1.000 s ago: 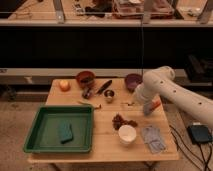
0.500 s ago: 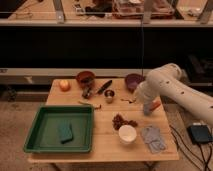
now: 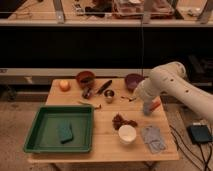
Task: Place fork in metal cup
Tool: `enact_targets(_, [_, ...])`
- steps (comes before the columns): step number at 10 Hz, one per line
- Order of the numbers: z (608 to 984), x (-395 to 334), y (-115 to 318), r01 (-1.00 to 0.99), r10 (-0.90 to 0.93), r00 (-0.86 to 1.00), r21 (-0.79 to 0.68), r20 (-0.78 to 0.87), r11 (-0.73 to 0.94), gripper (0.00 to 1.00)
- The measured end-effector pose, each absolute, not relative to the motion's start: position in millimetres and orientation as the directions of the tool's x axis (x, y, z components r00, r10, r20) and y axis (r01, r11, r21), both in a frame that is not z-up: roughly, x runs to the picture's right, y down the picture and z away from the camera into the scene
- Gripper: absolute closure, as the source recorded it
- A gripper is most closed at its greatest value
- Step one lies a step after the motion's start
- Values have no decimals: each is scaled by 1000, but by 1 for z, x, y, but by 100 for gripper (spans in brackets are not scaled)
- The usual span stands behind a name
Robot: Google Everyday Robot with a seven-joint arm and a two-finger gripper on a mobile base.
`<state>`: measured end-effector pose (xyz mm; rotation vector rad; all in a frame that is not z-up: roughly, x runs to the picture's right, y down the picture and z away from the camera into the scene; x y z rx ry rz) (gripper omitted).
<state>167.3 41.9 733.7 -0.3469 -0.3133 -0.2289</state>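
wooden table (image 3: 100, 142) before dark shelving. gripper (image 3: 148, 107) hangs low over the table's right side; finger spread cannot be told. fork (image 3: 128, 98) lies right of metal cup (image 3: 109, 95), apart from both.

The arm (image 3: 176, 86) is clad in smooth, rounded white housings, bulbous at the joint and tapering into a thick white link, ending over the table's right side in a gripper (image 3: 148, 107).
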Motion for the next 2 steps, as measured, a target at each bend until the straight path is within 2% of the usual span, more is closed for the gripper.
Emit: enact_targets(2, [729, 165, 35, 280, -167, 917, -285, 363, 917, 100])
